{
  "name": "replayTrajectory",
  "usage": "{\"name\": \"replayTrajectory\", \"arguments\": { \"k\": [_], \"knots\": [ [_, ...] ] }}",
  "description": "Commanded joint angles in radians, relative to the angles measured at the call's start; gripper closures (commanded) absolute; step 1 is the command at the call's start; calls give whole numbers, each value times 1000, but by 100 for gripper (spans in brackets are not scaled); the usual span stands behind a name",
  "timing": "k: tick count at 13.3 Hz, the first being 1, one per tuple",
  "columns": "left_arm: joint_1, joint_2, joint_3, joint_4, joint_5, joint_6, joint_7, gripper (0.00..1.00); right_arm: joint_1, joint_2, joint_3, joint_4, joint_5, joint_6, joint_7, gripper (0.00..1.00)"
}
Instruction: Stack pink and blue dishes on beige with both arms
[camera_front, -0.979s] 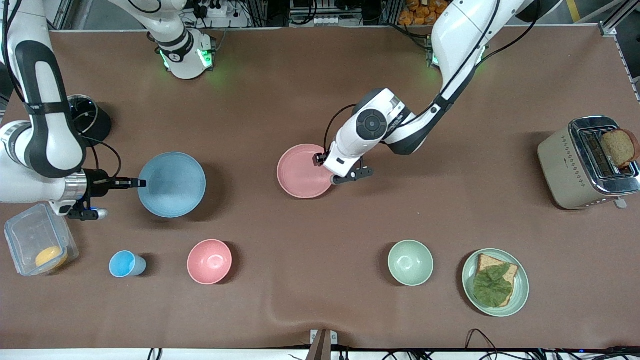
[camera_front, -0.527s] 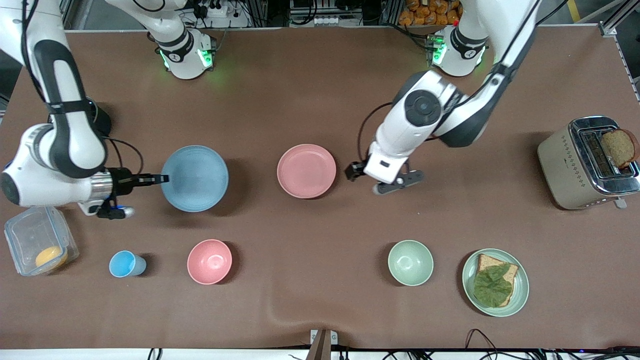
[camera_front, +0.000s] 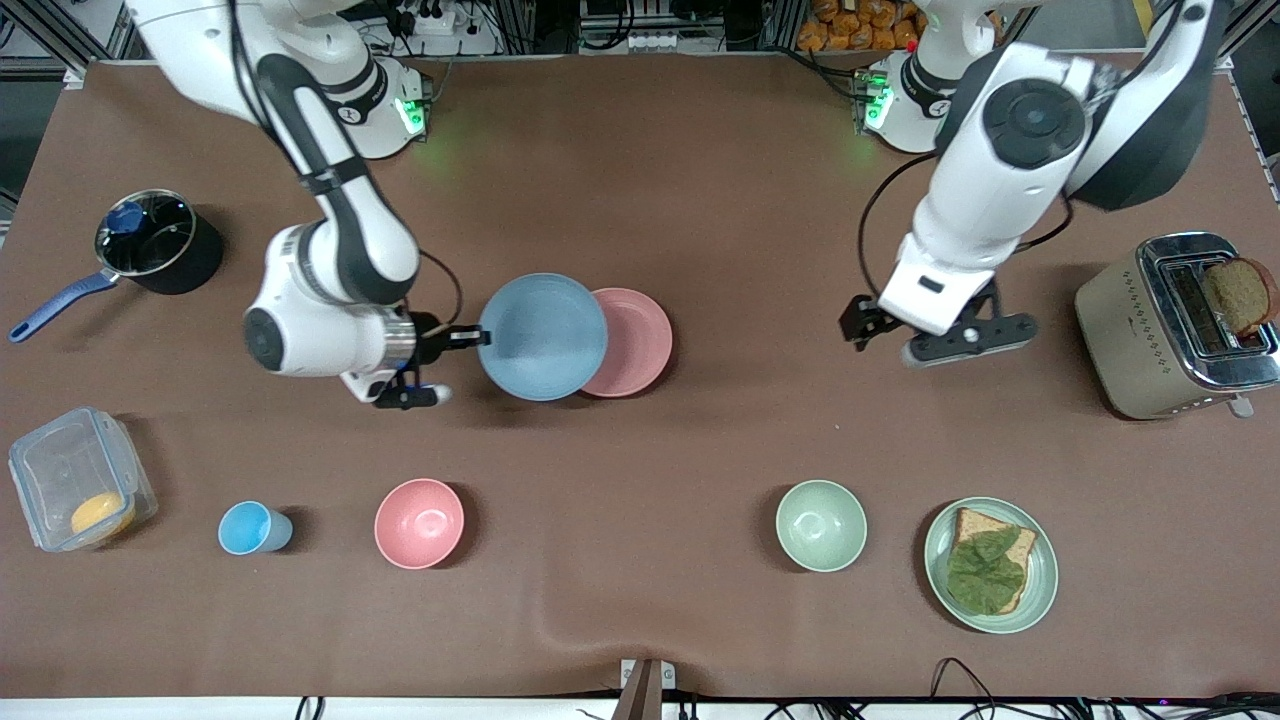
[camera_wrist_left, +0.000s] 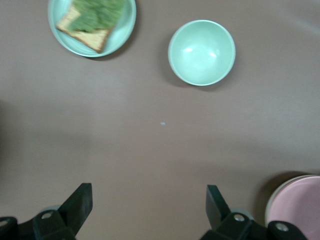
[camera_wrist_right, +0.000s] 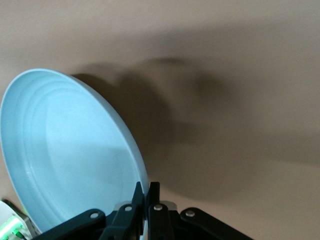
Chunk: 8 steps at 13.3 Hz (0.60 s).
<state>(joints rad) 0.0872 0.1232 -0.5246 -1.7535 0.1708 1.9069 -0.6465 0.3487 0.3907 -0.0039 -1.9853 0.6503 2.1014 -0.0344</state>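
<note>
Now the right tool (camera_front: 470, 338), clamped on the blue plate (camera_front: 541, 337), is hovering partly over the pink plate (camera_front: 635, 342) at centre frame; the left tool (camera_front: 935, 335) is hanging apart, empty, over the worktop (camera_front: 700, 180); the beige plate's rim is showing under the pink plate.

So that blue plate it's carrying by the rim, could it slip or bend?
The blue plate looks stiff: it keeps its shape though the right gripper pinches only its rim. Held at one edge over the pink plate, it could perhaps tilt or slip; it seems light.

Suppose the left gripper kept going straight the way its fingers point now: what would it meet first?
The left gripper is open and points straight down over bare brown table, so it would probably meet the table first. The green bowl and pink plate lie off to the sides of that line.
</note>
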Motion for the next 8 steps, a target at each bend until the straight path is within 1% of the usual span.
{"name": "replayTrajectory", "arguments": {
  "k": [1, 2, 3, 5, 6, 8],
  "knots": [
    [14, -63, -6, 34, -7, -122, 63, 0, 100, -70, -13, -87, 54, 96, 102, 100],
    [9, -63, 9, 76, -16, -164, 100, 0, 139, -75, -13, -102, 72, 130, 123, 100],
    [-4, -65, 44, 101, -17, -201, 151, 0, 160, -75, -13, -107, 90, 164, 139, 100],
    [-38, -66, 139, 146, -49, -264, 249, 0, 200, -66, -13, -124, 97, 235, 160, 100],
    [-41, -65, 173, 178, -78, -293, 298, 0, 214, -61, -13, -127, 97, 256, 168, 100],
    [-44, -63, 265, 232, -134, -350, 369, 0, 231, -53, -15, -133, 97, 285, 182, 100]
  ]
}}
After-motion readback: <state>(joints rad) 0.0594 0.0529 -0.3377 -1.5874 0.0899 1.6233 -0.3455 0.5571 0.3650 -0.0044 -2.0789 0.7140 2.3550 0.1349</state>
